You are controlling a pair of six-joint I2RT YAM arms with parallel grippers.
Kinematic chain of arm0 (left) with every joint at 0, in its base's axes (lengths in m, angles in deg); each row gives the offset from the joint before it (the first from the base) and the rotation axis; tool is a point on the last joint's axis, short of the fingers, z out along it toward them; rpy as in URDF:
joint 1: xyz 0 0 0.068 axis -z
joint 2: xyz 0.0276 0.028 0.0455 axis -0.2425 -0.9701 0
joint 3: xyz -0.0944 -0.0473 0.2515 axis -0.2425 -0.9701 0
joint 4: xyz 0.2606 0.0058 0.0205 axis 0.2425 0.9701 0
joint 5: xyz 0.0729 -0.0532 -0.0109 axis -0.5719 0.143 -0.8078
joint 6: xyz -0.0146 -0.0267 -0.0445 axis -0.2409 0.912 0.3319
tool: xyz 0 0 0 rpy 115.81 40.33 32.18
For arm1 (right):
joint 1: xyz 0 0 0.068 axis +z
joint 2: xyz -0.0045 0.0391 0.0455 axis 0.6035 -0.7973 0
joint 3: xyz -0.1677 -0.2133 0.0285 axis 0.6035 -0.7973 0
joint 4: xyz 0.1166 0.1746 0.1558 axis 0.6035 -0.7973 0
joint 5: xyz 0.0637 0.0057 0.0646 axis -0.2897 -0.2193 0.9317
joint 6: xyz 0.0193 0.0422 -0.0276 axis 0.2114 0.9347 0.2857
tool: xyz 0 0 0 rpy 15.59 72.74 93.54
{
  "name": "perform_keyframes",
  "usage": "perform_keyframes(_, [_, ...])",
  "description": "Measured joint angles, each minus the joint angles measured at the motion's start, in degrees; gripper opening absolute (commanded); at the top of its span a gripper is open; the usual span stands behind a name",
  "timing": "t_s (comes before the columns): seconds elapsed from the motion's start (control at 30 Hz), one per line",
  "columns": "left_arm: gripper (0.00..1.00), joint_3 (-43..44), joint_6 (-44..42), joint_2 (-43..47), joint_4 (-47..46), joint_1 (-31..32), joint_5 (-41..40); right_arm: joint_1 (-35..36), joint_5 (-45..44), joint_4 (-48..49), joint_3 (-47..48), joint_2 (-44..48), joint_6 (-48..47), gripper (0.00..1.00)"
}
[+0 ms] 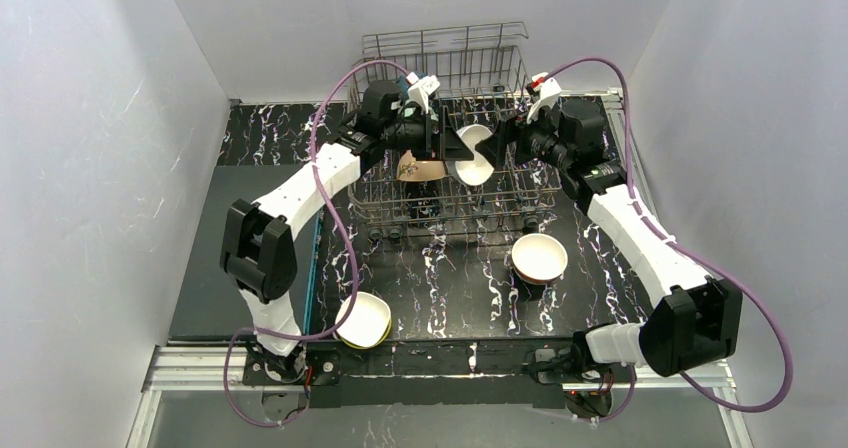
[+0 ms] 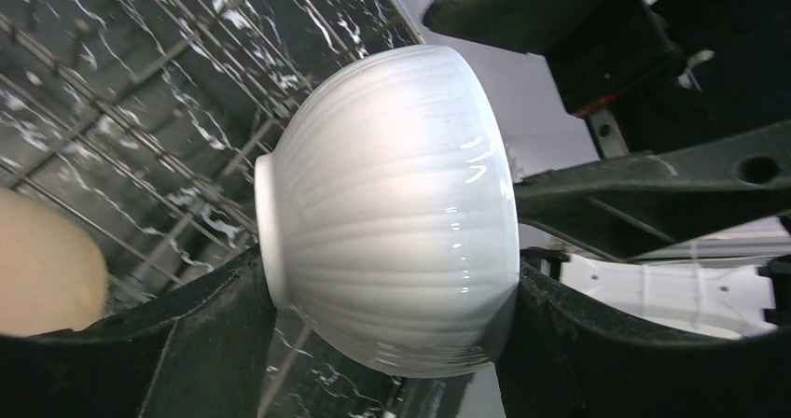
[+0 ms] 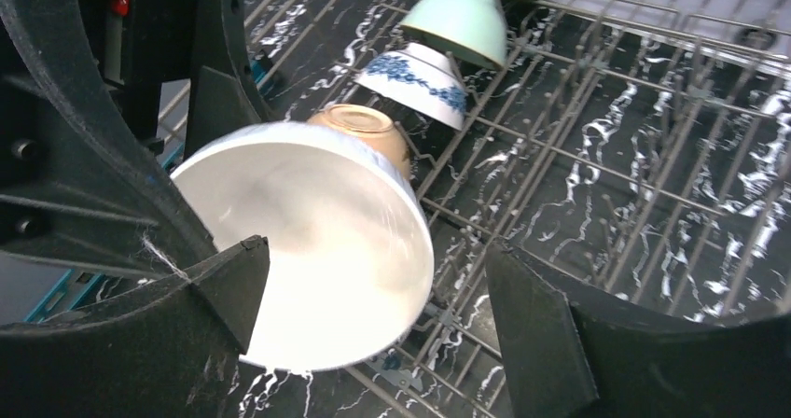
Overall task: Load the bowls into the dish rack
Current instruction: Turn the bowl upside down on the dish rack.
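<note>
Over the grey wire dish rack point(image 1: 530, 183), the left gripper point(image 2: 392, 283) clamps a glossy, ribbed white bowl point(image 2: 392, 213) turned on its side. The right gripper point(image 3: 373, 255) gapes wide, gripping nothing. In the rack lean a tan bowl point(image 3: 368, 129), a blue-flowered bowl point(image 3: 415, 82) and a mint bowl point(image 3: 462, 21).

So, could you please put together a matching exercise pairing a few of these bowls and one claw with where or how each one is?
Things:
1. white ribbed bowl
2. yellow-green bowl
3. mint bowl
4. right claw

Places or states:
a. open
b. on the table, near the left arm's base
c. in the dish rack, next to the blue-patterned bowl
d. gripped by the left claw

Pairs: 1-d, 2-b, 3-c, 4-a
</note>
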Motion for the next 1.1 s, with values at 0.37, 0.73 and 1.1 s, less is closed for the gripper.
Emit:
perform_keyframes(0.37, [0.0, 15.69, -16.35, -10.54, 6.03, -0.39, -0.72, 0.0, -18.88, -3.04, -1.6, 7.37, -1.38, 0.99])
perform_keyframes(0.73, [0.0, 18.51, -38.45, -13.33, 12.81, 3.17, -3.89, 0.0, -28.39, -3.74, -3.3, 10.25, -1.79, 0.99])
perform_keyframes(1.1, [0.0, 19.32, -55.06, -13.75, 16.59, 9.77, -10.62, 0.0, -30.86, -4.39, -3.67, 10.54, -2.27, 0.99])
